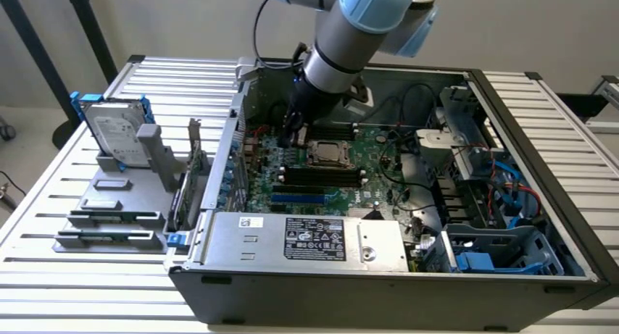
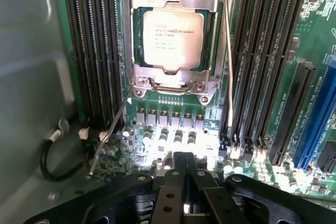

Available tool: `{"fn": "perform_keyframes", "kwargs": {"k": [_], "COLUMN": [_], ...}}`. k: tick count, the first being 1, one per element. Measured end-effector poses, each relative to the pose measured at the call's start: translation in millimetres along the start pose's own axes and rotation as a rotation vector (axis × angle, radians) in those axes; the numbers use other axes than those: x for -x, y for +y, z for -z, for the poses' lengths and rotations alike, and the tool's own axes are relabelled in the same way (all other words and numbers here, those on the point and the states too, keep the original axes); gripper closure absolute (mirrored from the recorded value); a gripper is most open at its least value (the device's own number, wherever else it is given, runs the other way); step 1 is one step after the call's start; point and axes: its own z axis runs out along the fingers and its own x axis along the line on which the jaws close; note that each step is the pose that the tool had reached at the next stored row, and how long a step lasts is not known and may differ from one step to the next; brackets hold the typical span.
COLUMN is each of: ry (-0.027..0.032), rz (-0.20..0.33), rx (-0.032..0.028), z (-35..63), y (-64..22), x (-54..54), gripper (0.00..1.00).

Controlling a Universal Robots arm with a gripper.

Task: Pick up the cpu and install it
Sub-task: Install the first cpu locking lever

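The cpu (image 2: 173, 39), a small square chip with a shiny silver top, lies flat in its socket on the green motherboard (image 2: 310, 40), framed by the metal retention bracket (image 2: 176, 83). In the exterior view the cpu (image 1: 330, 153) shows in the middle of the open computer case (image 1: 387, 290). My gripper (image 1: 293, 136) hangs inside the case just beside the socket, towards the exterior view's left. In the wrist view the gripper (image 2: 185, 174) has its black fingers pressed together with nothing between them, hovering over the capacitors next to the socket.
Black memory slots (image 2: 94, 51) run along both sides of the socket. A black cable loop (image 2: 50, 156) lies by the case wall. The power supply (image 1: 309, 238) fills the case's near side. A hard drive with blue bracket (image 1: 114, 135) and grey blocks (image 1: 111, 203) stand outside the case.
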Motion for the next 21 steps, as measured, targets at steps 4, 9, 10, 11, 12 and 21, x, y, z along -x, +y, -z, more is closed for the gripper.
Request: {"fn": "perform_keyframes", "kwargs": {"k": [4,9,10,11,12,21], "ry": [0.0317,0.0619,0.0671,0.0721,0.0771,0.1223], "rz": [-0.017,-0.057,-0.066,-0.075,-0.085,-0.171], "rx": [-0.0022,-0.0071,-0.0079,-0.0082,-0.0086,-0.0112], "z": [1.9,2.9,3.1,3.1,3.2,3.9], "y": [-1.5,-1.8,-1.9,-2.0,-2.0,-2.2], "x": [-0.1,-0.1,-0.1,-0.1,-0.1,-0.2], "gripper": [0.89,0.89,0.89,0.89,0.89,0.89]}}
